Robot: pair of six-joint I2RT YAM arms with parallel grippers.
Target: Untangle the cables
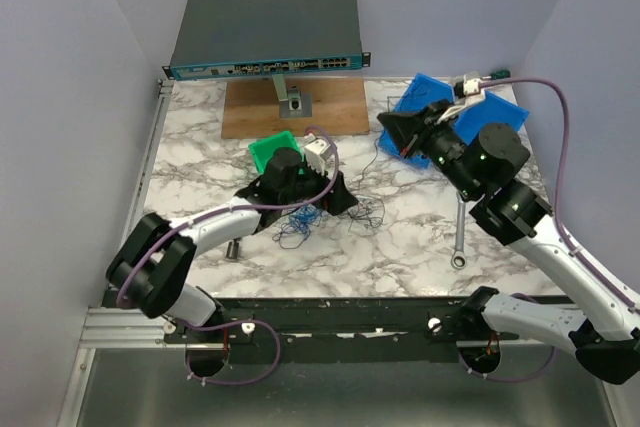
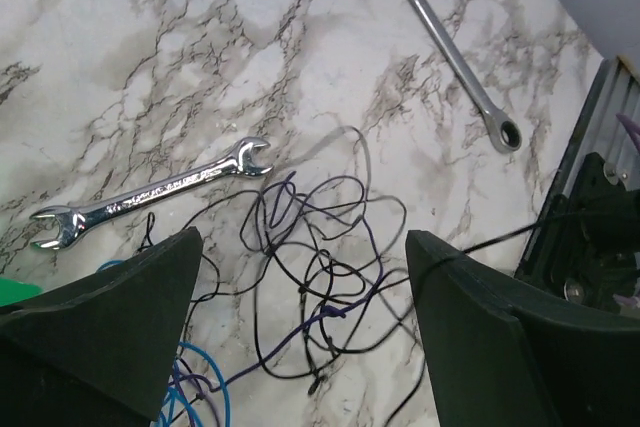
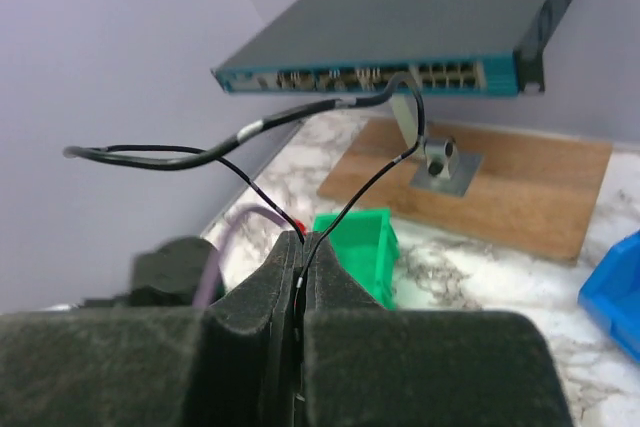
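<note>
- Cables, thin dark and purple-blue strands, lie in a loose tangle of small loops on the marble table, near its middle.
- In the top view the tangle sits just on the near side of the left gripper, with a darker clump to its right.
- The left gripper hovers over the tangle with its jaws spread wide; nothing is between them but the wires lying on the table below.
- Lighter blue strands curl beside the left finger.
- An open-end wrench lies just beyond the loops, one end close to them; whether they touch I cannot tell.
- A ratchet wrench lies to the right, well apart.
- The right gripper is raised at the far right, over the blue bins, its jaws pressed together on a black cable.
- That cable rises from the pinch and bends into a loop to the left.
- A green bin stands just beyond the left gripper.
</note>
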